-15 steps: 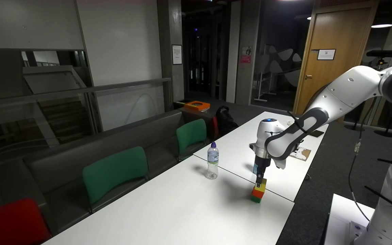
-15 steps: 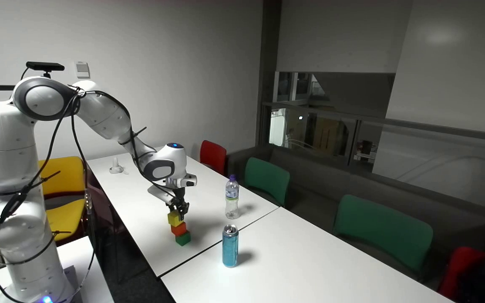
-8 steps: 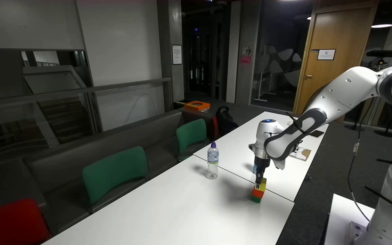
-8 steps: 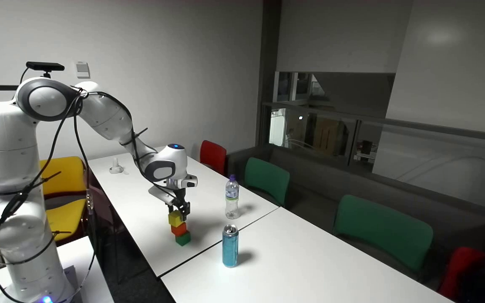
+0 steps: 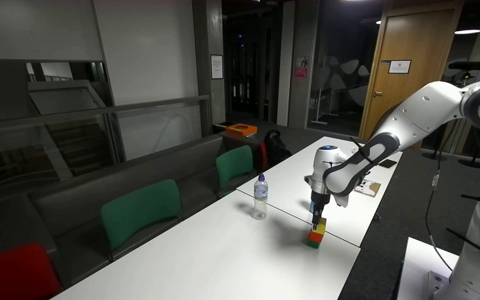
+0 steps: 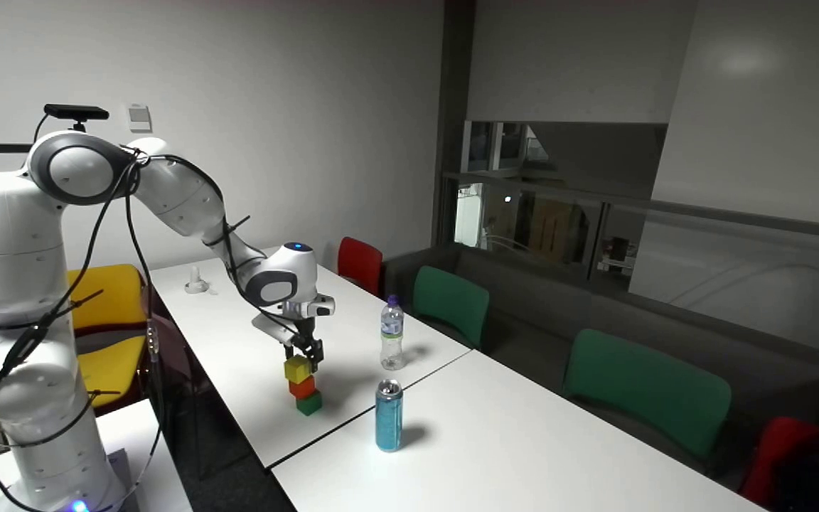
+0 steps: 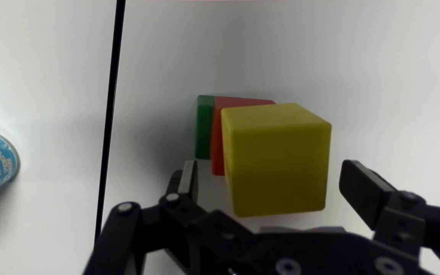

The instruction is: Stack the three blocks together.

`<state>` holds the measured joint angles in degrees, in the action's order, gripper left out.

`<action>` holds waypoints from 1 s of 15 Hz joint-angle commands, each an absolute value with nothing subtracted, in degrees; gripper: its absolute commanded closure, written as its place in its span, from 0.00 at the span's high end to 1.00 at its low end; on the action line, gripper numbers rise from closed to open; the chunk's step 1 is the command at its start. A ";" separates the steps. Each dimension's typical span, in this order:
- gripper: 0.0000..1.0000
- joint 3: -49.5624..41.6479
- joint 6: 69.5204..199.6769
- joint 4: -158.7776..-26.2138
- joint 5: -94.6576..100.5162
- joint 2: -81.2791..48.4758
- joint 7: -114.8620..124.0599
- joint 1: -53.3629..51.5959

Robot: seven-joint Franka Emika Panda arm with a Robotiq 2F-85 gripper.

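Your hand (image 7: 269, 172) is released: fingers (image 7: 361, 187) spread either side of the yellow block (image 7: 279, 164), a gap showing on both, so nothing's gripped. Yellow sits on the red block (image 6: 301, 387), red on the green block (image 6: 309, 403), green on the table (image 5: 223, 258). Stacking's prob. done bar backing out, I'd say.

Main risk is the exit. Gap looks tighter on the R of the wrist view, so sideways drift or a twist on the way up could clip yellow & tip it. In both ext. views the blocks look stepped, not flush (angle may exaggerate), so a small knock might bring yellow & red down. Closing off-centre would shove the top one too. Go straight up, slow.

Containers: clear bottle (image 6: 392, 345), upright, purple cap (image 6: 392, 301) on, no liquid I can make out. Then a blue can (image 6: 389, 417), upright; contents hidden, can't tell if full. Both stand apart from the blocks, but a wide swing might catch either.
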<state>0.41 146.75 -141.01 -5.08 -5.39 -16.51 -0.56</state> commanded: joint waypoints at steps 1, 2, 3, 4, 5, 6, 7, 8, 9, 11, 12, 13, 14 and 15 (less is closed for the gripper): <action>1.00 -0.28 148.05 -143.41 -1.11 -1.26 -11.74 -0.08; 1.00 -0.57 148.07 -144.03 0.35 -0.19 -9.74 -0.15; 1.00 -0.88 148.06 -144.66 2.07 1.01 -7.76 -0.10; 1.00 -1.12 147.88 -145.21 3.47 2.17 -6.03 0.02; 1.00 -1.28 147.80 -145.69 4.48 3.27 -4.85 0.19; 1.00 -1.47 147.70 -146.46 5.34 4.69 -3.82 0.39; 1.00 -1.62 147.97 -147.32 5.47 6.07 -3.64 0.57; 1.00 -1.78 148.47 -148.33 5.17 7.62 -3.66 0.80; 1.00 -1.87 148.83 -149.17 5.01 8.87 -3.81 1.07; 1.00 -2.21 149.52 -150.76 4.27 11.27 -4.48 1.41; 1.00 -2.35 149.91 -151.38 4.08 12.18 -4.64 1.57; 1.00 -2.39 149.97 -151.84 3.78 12.88 -4.93 1.63; 1.00 -2.36 150.06 -152.18 3.99 13.43 -4.92 1.69; 1.00 -2.04 147.96 -149.10 3.53 10.04 -5.12 1.25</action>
<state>-2.17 148.10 -149.19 3.56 10.06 -5.12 1.15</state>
